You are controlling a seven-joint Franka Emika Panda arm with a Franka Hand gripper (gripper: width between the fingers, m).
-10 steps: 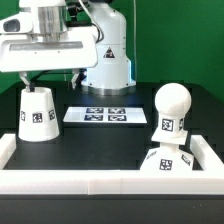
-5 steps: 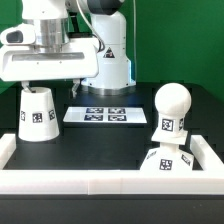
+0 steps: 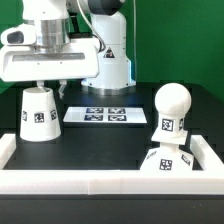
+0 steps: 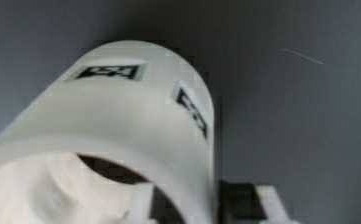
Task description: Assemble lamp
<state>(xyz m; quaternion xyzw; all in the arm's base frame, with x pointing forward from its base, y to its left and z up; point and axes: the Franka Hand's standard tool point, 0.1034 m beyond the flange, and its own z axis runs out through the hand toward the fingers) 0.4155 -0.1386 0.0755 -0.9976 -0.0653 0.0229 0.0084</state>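
Note:
The white cone-shaped shade stands on the black table at the exterior view's left, with tags on its side. My gripper is right above its top rim. In the wrist view the shade fills most of the picture, and my gripper straddles its rim wall with one finger inside and one outside. A dark gap still shows beside the outer finger, so the jaws look open. The ball-shaped bulb stands at the exterior view's right. The base lies just beneath it.
The marker board lies flat in the middle of the table, beside the shade. A white rail runs along the front edge and turns up both sides. The arm's own pedestal stands behind the board.
My gripper came down onto the shade's top a second ago. It has barely moved since. The shade has shifted slightly right; the bulb and base have not moved.

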